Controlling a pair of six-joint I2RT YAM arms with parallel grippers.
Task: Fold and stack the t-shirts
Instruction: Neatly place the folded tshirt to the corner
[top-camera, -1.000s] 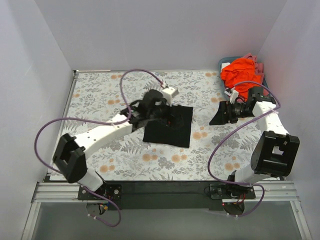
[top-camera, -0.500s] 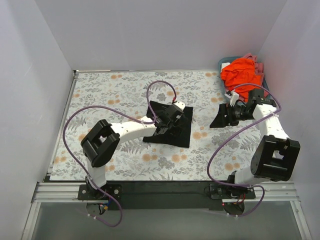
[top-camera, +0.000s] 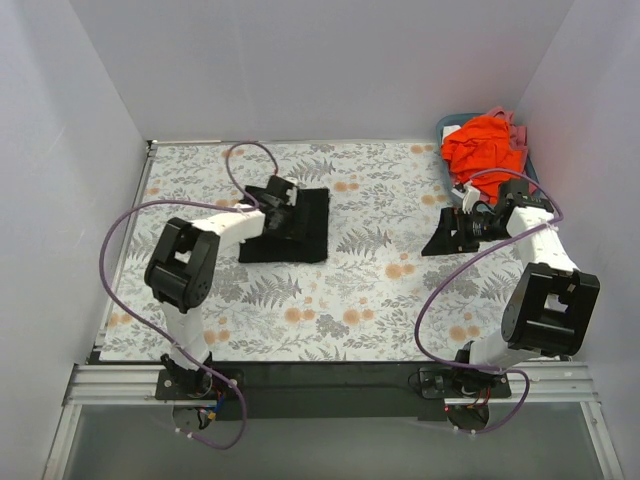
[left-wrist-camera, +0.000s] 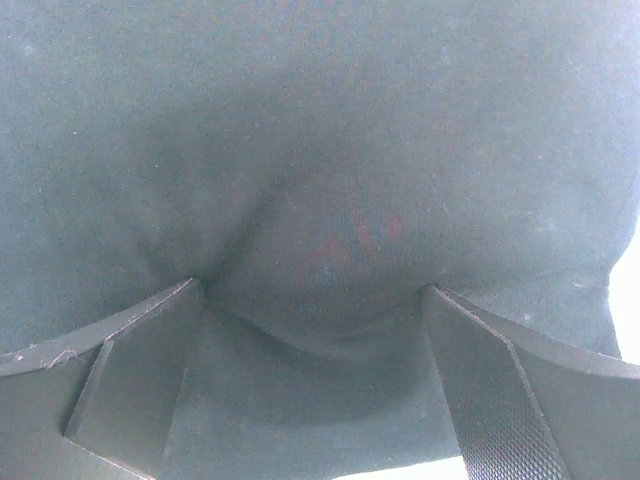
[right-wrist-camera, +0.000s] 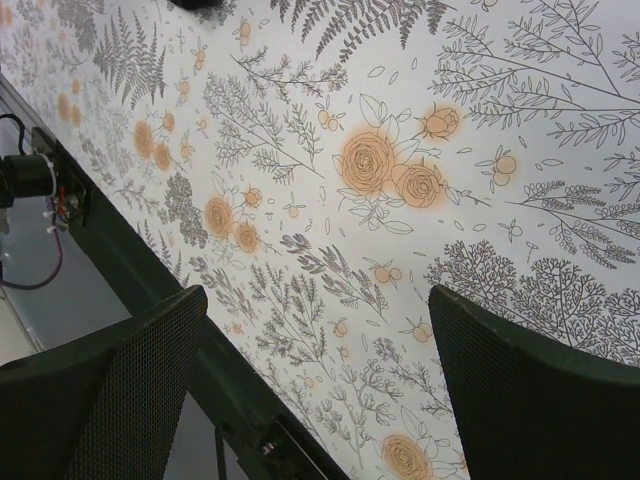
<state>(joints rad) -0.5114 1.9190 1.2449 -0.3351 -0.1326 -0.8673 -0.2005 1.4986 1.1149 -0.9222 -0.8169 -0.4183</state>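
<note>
The black t-shirt, folded into a rectangle, lies left of the table's middle. My left gripper rests on its middle. In the left wrist view the black cloth fills the frame, and the left gripper is open, its fingers spread wide and pressed down into the cloth, which dents between them. The orange-red shirt is bunched in the teal basket, with some pink cloth behind it. My right gripper hovers open and empty over the floral table.
The basket stands at the far right corner by the right wall. The black front rail and the table's near edge show in the right wrist view. White walls close in the table on three sides.
My left arm has swung left and slid the folded black shirt from the table's middle to the left-centre. My right gripper has barely moved.
</note>
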